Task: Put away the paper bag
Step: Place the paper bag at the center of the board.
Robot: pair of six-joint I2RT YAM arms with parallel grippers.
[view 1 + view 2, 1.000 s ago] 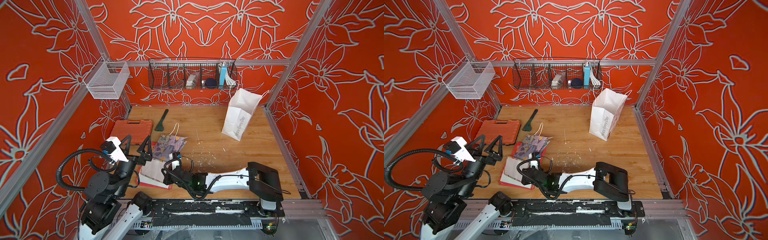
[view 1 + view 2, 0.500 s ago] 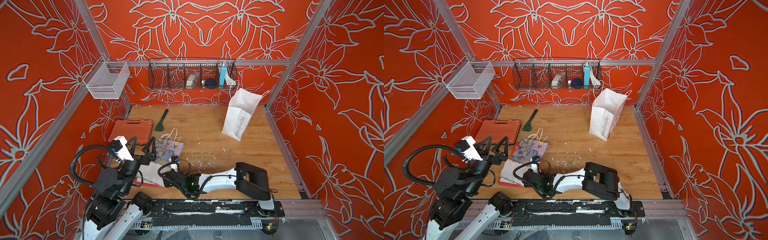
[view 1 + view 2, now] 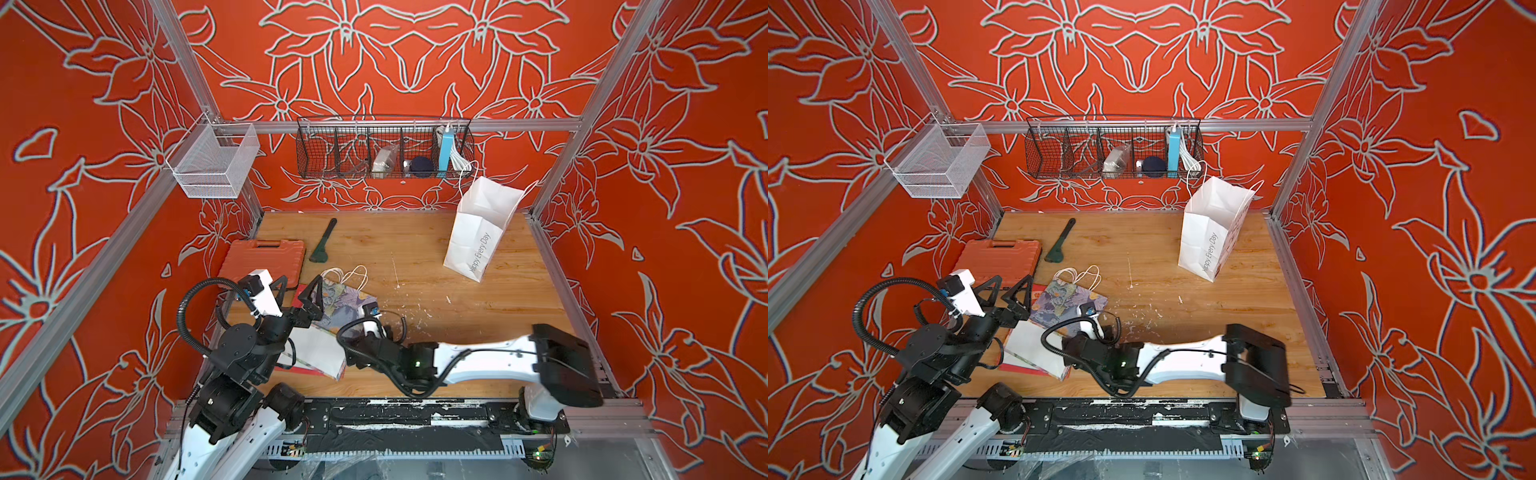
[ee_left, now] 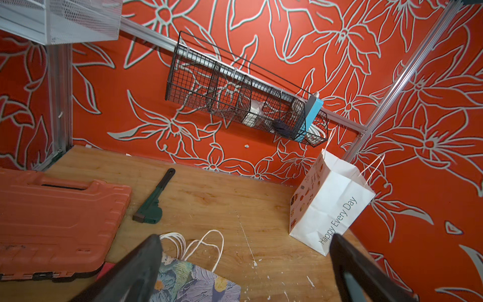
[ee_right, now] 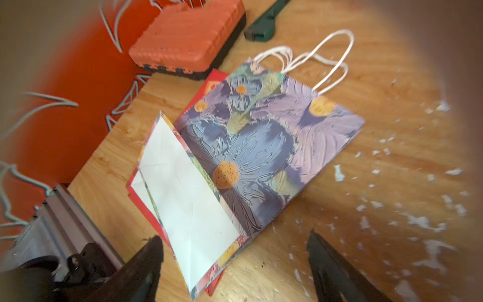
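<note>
We record the right gripper (image 5: pixel 234 236) just parted, paper bag (image 5: pixel 261 146) released flat at the table's (image 3: pixel 415 249) front-left corner; left gripper (image 4: pixel 244 240) wide, empty; stowing likely done.

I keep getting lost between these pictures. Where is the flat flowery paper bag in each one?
Top view: flowery bag flat on the table, near left, beside the orange tool case.
Top view: flowery bag near left again, in front of the orange tool case.
Left wrist: flowery bag close to the camera, partly behind a finger of the left claw.
Right wrist: flowery bag mid-picture, ahead of the right claw.
Shared landmark: orange tool case, in all four.
</note>
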